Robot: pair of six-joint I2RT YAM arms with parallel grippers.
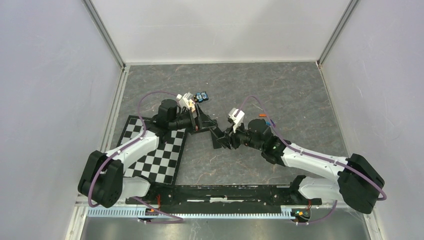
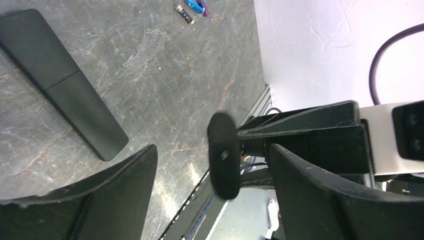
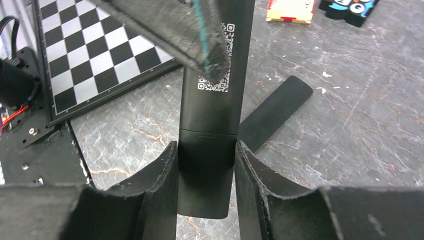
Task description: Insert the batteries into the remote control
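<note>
You had the remote pinched by its two long edges in your right claw, low in the middle of the right wrist frame. Its back faced up, with the code sticker showing and a seam just above the claw, which I took for the edge of the battery cover. The remote looked lifted off the desk. Your left claw stood spread wide around the remote's end, low in the middle of the left wrist frame. It touched neither side and pinched nothing. The batteries lay close together on the desk at the top edge of that frame, well apart from both claws. A second remote lay flat at the upper left. I judged the remote stiff, light and smooth-sided, so it would twist or slide in a narrow edge grip if you pushed hard on the cover. Your hold near the cover end looked sound, provided it left the cover free to move. The batteries would likely be light, hard and slick, and ready to roll. You would have done best to take one across the middle of its barrel, claw square to it, and to press gently.
</note>
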